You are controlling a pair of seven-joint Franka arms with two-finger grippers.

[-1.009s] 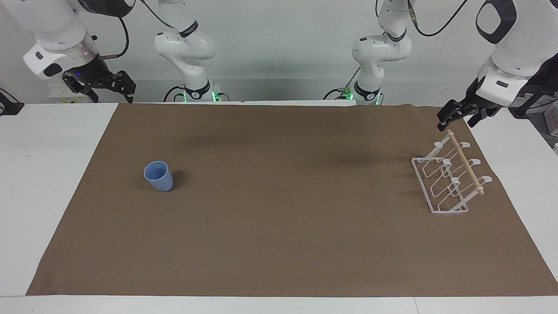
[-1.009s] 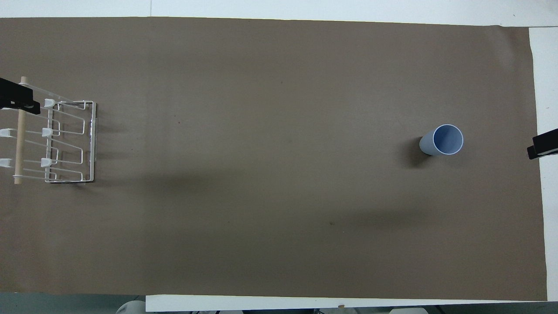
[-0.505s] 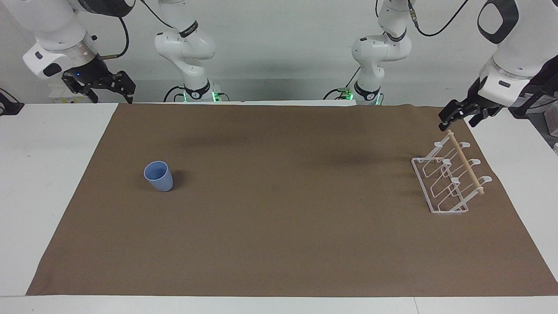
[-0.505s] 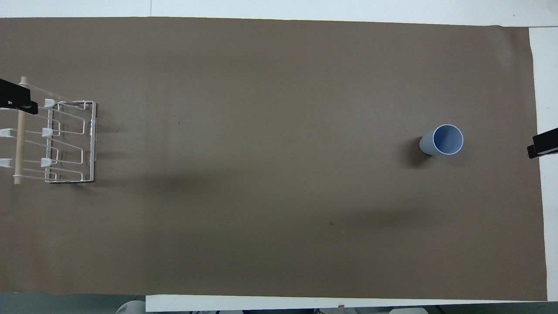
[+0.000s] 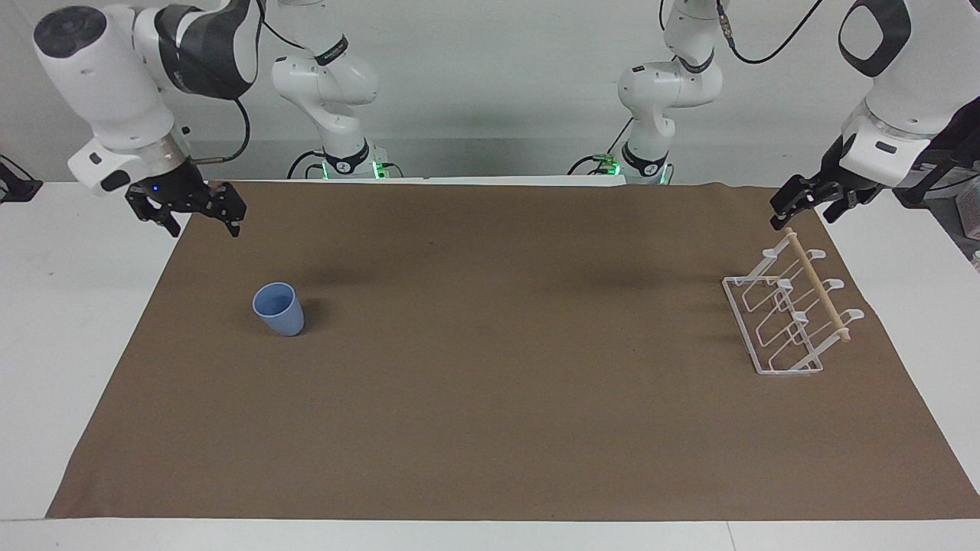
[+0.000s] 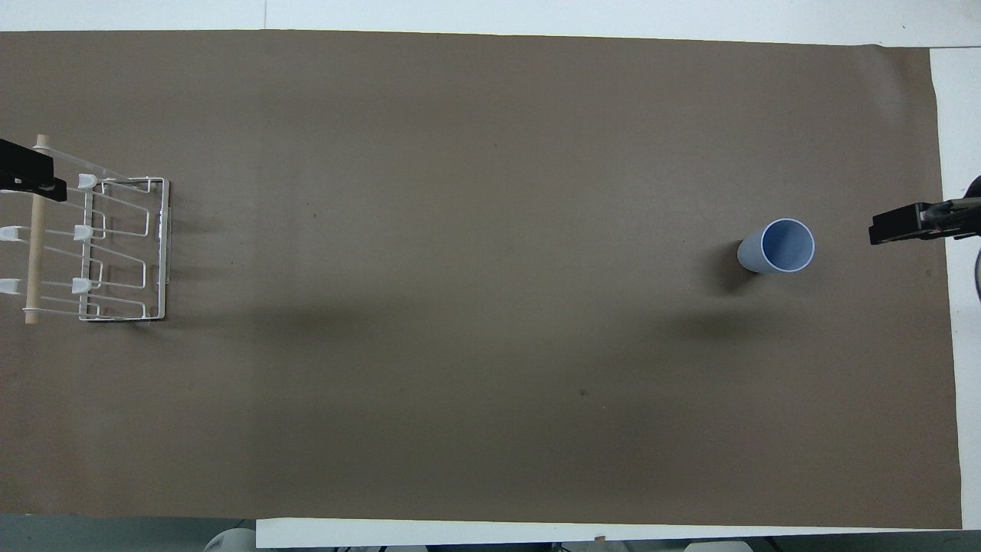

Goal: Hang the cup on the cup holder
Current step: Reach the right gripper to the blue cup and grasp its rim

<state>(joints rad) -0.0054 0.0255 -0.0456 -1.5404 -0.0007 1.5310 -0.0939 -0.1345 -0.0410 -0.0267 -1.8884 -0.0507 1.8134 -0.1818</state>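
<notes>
While the left end effector (image 5: 796, 200) waits, the right end effector (image 5: 197, 216), fingers spread, has dropped toward the cup (image 5: 279, 308); left's fingers also spread.

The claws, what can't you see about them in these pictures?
- Right claw: the overhead view's edge cuts off its arm, so only one black tip shows.
- Left claw: the same view's edge cuts it, and it covers part of the cup holder.
</notes>
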